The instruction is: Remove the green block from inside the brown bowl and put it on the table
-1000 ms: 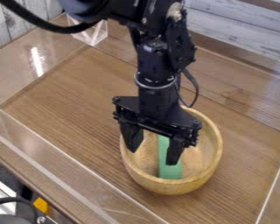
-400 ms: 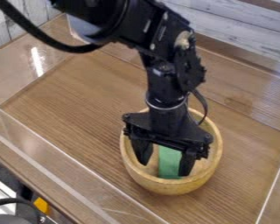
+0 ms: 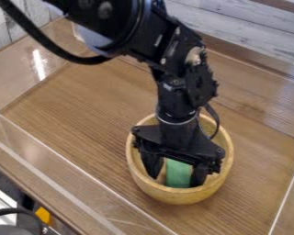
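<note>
My 2 jaws [image 3: 175, 173] stand spread inside the wooden bowl [image 3: 150, 186], where the green block [image 3: 178, 172] lies between them. Handling assessment: likely light, rigid and not fragile, possibly slick-faced; 1 grip across its narrow width near mid-length, clear of the bowl wall, is advised
</note>
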